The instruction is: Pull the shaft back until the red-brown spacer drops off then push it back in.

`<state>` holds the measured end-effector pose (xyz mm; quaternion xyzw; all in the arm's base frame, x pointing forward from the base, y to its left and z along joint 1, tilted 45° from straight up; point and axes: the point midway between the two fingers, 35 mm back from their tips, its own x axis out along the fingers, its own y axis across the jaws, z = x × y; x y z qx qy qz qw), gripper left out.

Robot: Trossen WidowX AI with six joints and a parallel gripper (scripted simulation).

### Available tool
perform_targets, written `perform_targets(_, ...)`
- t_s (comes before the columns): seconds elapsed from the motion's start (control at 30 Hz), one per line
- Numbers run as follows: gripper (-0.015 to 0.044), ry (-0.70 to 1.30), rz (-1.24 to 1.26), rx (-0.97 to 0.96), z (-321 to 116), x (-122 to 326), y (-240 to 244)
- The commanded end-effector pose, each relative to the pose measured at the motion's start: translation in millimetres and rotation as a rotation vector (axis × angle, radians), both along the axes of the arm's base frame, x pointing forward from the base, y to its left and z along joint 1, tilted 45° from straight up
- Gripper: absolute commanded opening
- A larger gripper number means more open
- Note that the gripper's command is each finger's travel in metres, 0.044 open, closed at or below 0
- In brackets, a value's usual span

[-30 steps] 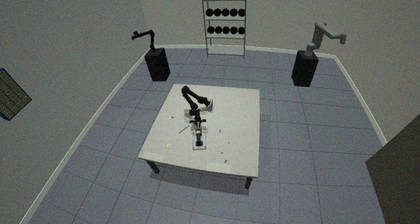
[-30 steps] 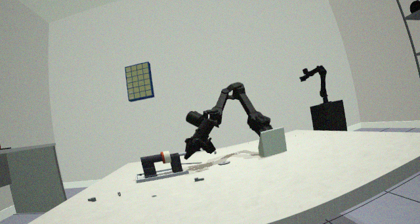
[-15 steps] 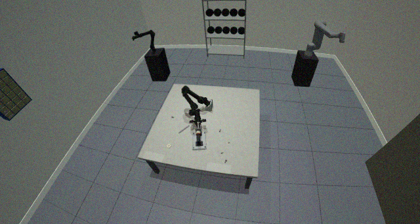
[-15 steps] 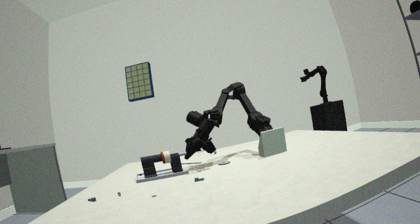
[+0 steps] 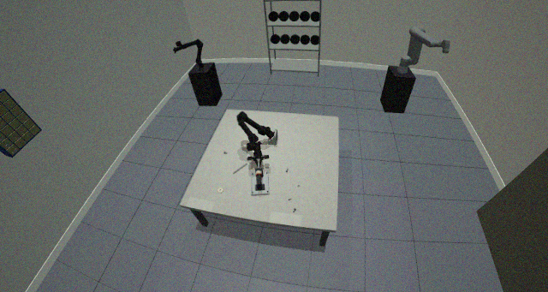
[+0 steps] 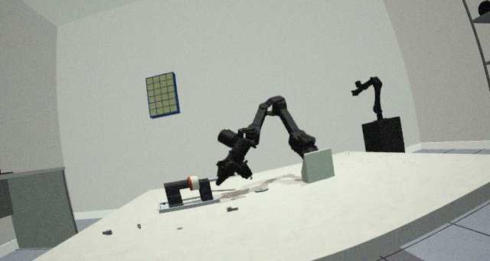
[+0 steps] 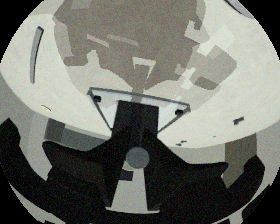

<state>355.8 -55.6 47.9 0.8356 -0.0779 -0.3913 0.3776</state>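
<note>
Jaws (image 5: 259, 159) (image 6: 234, 180) grasp the shaft (image 6: 216, 179) (image 7: 138, 158); ahead of them, beyond the near support (image 6: 205, 189), the red-brown spacer (image 6: 189, 183) sits beside the housing (image 6: 174, 194), undropped. Pulling back, dropping only that spacer, pushing home and letting go seemingly all remain.

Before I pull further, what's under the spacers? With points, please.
Below the spacers (image 6: 194, 183) (image 5: 259, 172), the exterior view shows a gap over the base plate (image 6: 191, 206) (image 5: 266, 189). The plate's far side is partly hidden behind the housing (image 6: 174, 195).
</note>
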Motion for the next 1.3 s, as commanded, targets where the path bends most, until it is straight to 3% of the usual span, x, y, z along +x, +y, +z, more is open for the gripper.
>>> perform_targets(0.0, 0.0000, 0.002, 0.003, -0.005, 0.2, -0.7, -0.1)
perform_targets(1.27, 0.0000, 0.003, 0.003, -0.005, 0.8, -5.1, -0.5)
